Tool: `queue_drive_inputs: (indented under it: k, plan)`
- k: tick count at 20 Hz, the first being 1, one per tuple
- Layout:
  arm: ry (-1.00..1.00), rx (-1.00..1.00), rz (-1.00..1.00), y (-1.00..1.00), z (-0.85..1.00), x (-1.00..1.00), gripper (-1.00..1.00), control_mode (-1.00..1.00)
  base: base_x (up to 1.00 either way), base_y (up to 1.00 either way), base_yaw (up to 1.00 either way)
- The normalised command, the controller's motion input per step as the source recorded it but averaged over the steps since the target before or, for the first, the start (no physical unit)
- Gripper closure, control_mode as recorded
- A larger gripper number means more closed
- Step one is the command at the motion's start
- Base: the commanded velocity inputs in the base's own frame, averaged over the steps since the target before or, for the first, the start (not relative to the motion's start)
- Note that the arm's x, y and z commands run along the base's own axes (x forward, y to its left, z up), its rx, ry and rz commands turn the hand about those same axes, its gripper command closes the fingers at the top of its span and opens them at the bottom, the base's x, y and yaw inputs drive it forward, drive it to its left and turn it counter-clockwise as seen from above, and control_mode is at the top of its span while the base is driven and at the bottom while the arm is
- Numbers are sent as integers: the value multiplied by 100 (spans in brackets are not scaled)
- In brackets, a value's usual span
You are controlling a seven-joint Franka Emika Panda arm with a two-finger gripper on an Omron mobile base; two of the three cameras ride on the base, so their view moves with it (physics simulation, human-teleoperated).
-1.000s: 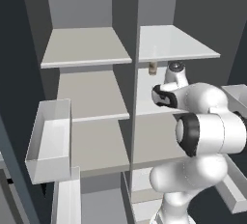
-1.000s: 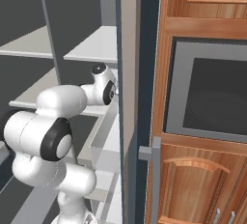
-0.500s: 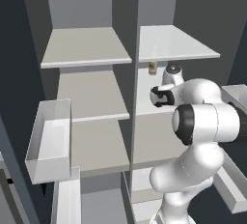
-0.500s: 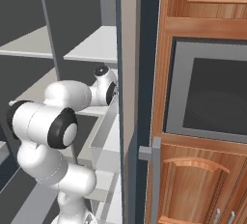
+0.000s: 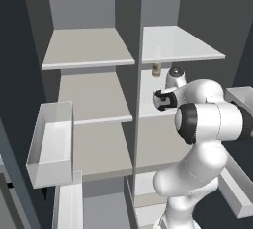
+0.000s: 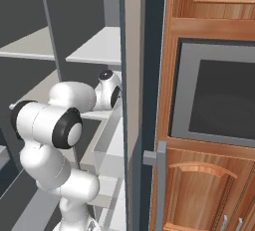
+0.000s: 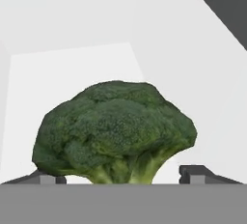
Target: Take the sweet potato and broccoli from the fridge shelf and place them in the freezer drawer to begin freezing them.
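Note:
The broccoli [image 7: 116, 126], a dark-green floret with a paler stem, sits upright on a white fridge shelf [image 7: 72, 68] and looms close in the hand view. My gripper [image 7: 118, 178] is open around its base. One fingertip [image 7: 41, 177] is under the left of the crown. The other fingertip [image 7: 198, 174] stands a little clear of the stem on the right. In the left base view my hand [image 5: 165, 97] reaches into the right compartment at the middle shelf. The sweet potato and the freezer drawer are out of view.
A small brownish bottle [image 5: 155, 70] stands on the shelf just behind my hand. A white door bin [image 5: 49, 144] hangs at the left, and another bin [image 6: 107, 145] sits by the right door edge [image 6: 132, 100]. Wooden cabinets and an oven [image 6: 214, 95] are to the right.
The arm's elbow has swung a little towards the fridge while the hand stays at the middle right shelf. Nothing else has moved.

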Motion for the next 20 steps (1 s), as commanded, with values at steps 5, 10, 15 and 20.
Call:
queue_drive_inputs:
  k: [5,10,15,20]
  plan:
    - [-2,0,0,-3,0,1,100,-100,0,0,0]
    - [-9,0,0,-2,0,0,100,-100,0,0,0]
    - [-22,0,3,2,0,-37,100,-100,0,0,0]
    - [-10,0,6,29,1,-63,100,-100,0,0,0]
